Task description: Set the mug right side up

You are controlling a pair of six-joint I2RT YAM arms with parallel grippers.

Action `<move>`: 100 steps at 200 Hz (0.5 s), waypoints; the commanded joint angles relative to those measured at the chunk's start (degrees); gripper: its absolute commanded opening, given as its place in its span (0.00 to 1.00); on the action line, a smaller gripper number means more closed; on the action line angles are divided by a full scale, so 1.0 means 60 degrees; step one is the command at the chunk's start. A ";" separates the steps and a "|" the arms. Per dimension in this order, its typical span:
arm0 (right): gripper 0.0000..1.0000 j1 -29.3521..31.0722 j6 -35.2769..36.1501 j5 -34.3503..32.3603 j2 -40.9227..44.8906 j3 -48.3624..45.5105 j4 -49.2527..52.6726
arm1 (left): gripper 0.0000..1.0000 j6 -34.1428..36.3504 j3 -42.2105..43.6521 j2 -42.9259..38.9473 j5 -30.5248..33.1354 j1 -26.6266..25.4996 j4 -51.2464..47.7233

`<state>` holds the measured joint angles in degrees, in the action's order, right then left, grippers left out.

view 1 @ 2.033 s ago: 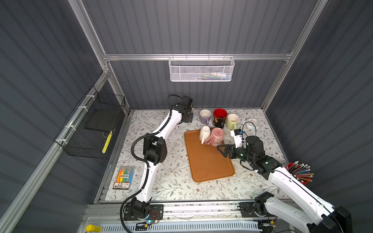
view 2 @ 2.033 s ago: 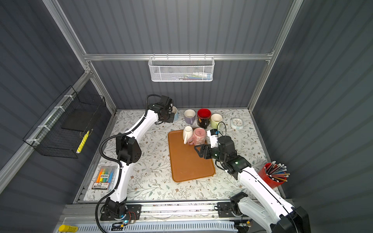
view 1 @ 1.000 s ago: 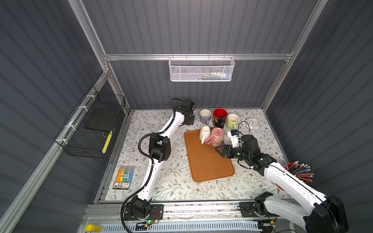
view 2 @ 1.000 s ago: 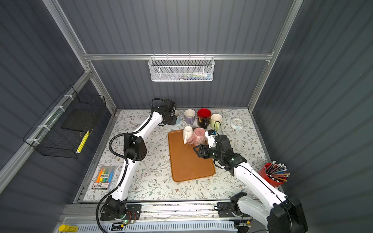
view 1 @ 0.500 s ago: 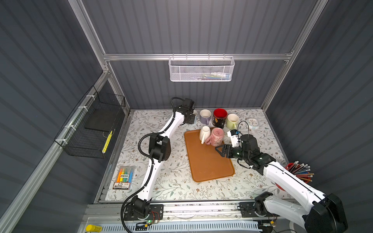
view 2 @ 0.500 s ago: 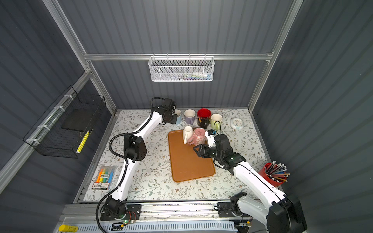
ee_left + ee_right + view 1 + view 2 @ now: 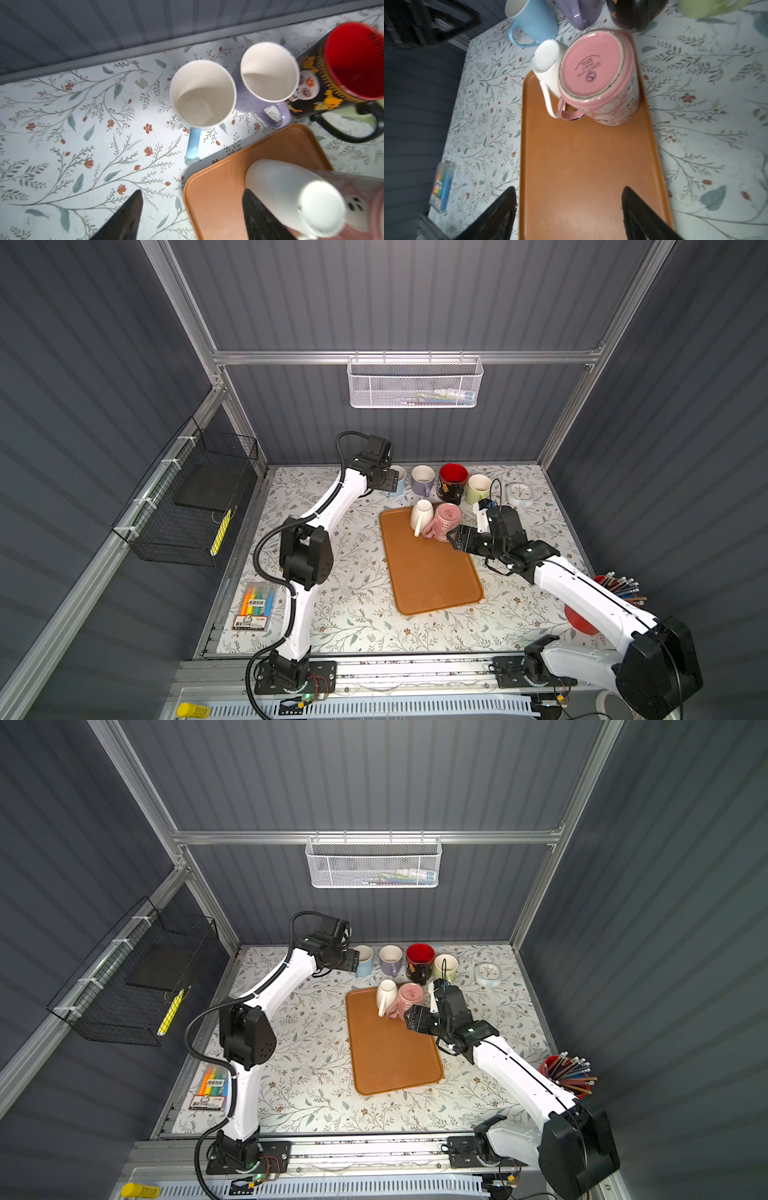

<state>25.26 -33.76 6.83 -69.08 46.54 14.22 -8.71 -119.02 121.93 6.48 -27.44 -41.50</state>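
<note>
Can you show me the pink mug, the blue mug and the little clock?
pink mug (image 7: pixel 591 64), right wrist view, on its upturned base.
blue mug (image 7: pixel 192 143), left wrist view, on its handle.
little clock (image 7: pixel 520 492), in a top view, on its face.

Floral table (image 7: pixel 353 614) — bearing tray (image 7: pixel 432 572), four upright mugs (image 7: pixel 423 481), marker pack (image 7: pixel 253 610), perhaps a clock (image 7: pixel 520 493).

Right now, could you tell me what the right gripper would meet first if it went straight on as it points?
Probably the upside-down pink mug on the orange tray: the open right gripper faces it across bare tray, though height is unclear.
</note>
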 commanded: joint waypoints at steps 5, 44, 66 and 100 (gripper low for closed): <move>0.86 0.0282 -0.0784 -0.1406 -0.0693 0.0379 0.0245 | 0.82 -0.0124 0.1232 -0.1167 0.0216 -0.0286 0.0809; 0.96 0.0641 -0.1349 -0.2548 -0.2064 0.1491 0.0469 | 0.88 -0.0485 0.4068 -0.3056 0.0836 -0.1068 0.2000; 0.98 0.0960 -0.1743 -0.3347 -0.2710 0.2245 0.0938 | 0.90 -0.0750 0.5506 -0.4204 0.0948 -0.1425 0.2494; 0.99 0.1334 -0.2775 -0.4332 -0.3660 0.3299 0.1846 | 0.93 -0.1092 0.7368 -0.5853 0.1194 -0.1731 0.3052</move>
<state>32.10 -44.51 -12.14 -87.96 62.63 19.38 -12.60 -79.88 94.08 11.40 -37.65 -27.55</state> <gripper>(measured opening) 0.988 0.917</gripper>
